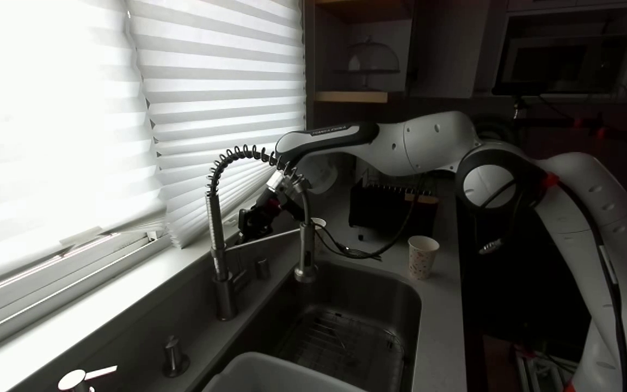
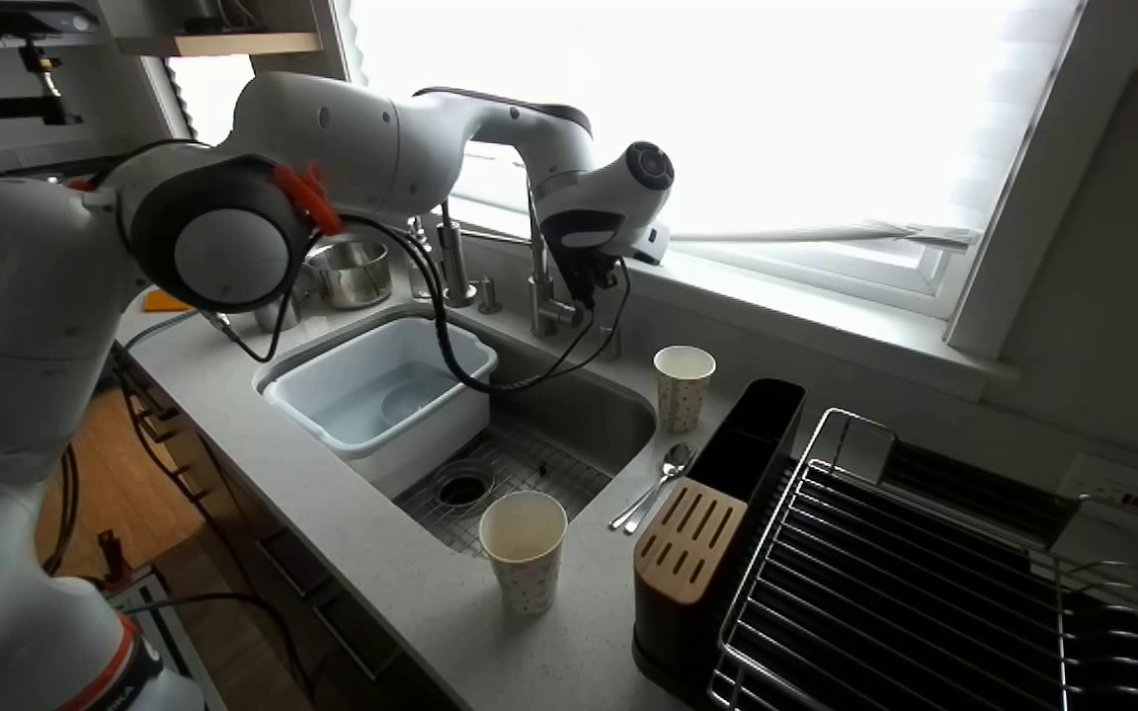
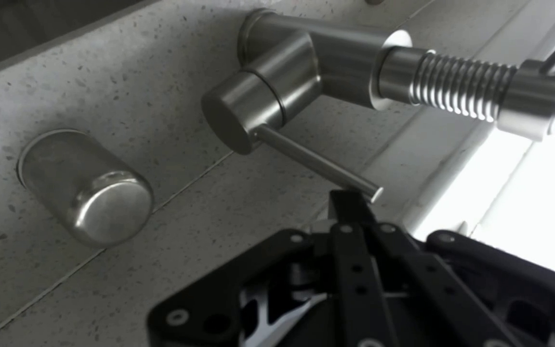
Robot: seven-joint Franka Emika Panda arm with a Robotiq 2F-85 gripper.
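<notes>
My gripper (image 3: pixel 352 205) is shut with nothing seen between its fingers. In the wrist view its dark fingertips are at the free end of a thin metal lever (image 3: pixel 311 159), overlapping it; I cannot tell whether they touch. The lever sticks out of the side handle of a brushed-metal faucet (image 3: pixel 350 60). A short metal cylinder (image 3: pixel 87 190) stands on the speckled counter beside it. In an exterior view the gripper (image 1: pixel 251 223) is behind the faucet (image 1: pixel 225 299), above the back counter near the window. In an exterior view the wrist largely hides it above the faucet (image 2: pixel 541 296).
The faucet's spring hose (image 1: pixel 245 152) arches across the arm. A pale basin (image 2: pixel 431 434) sits in the sink (image 2: pixel 628 415). Paper cups (image 2: pixel 522 568) (image 2: pixel 683 395), spoons (image 2: pixel 673 464), a black holder (image 2: pixel 692 538) and a wire rack (image 2: pixel 776 533) stand nearby. Blinds (image 1: pixel 221 71) hang behind.
</notes>
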